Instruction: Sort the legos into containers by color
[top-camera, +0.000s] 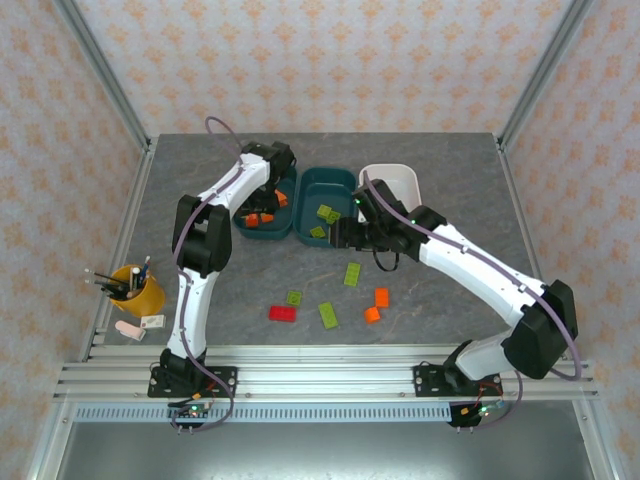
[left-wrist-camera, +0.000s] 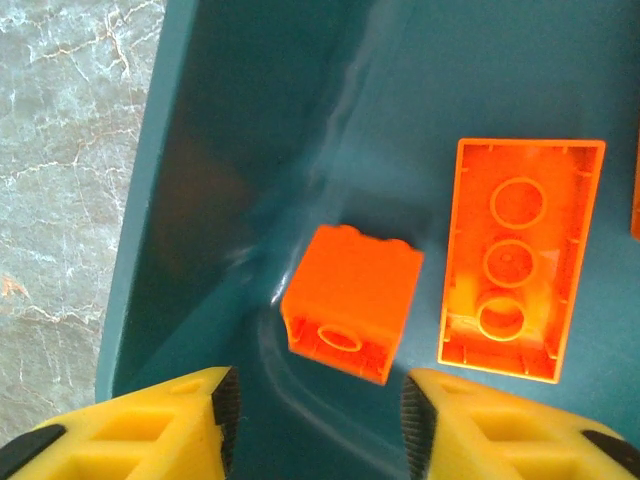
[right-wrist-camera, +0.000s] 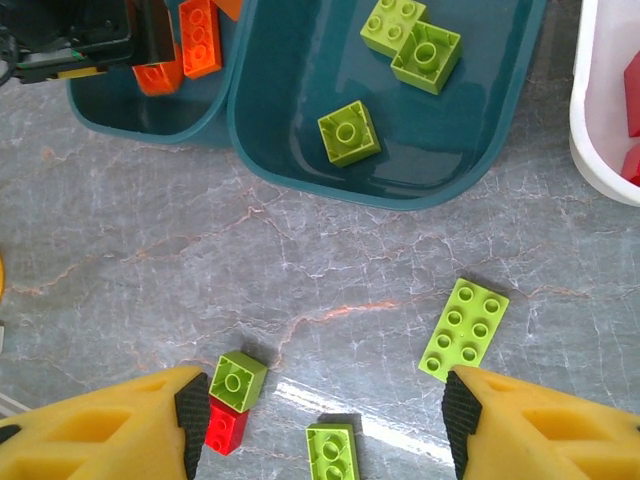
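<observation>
Your left gripper (left-wrist-camera: 318, 420) is spread over the left teal tub (left-wrist-camera: 200, 180), with an orange brick (left-wrist-camera: 352, 303) lying loose inside. Your right gripper (right-wrist-camera: 320, 430) is spread too, above the table (right-wrist-camera: 120, 250). I'd grab that long green brick (right-wrist-camera: 463, 329) next.

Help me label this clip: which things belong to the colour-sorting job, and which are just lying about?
Job: red lego, long green lego, orange lego, left teal tub, middle teal tub, white tub.
Lying about: yellow pencil cup, pink block.

top and wrists look down — sharing tubs (top-camera: 335, 190).
</observation>
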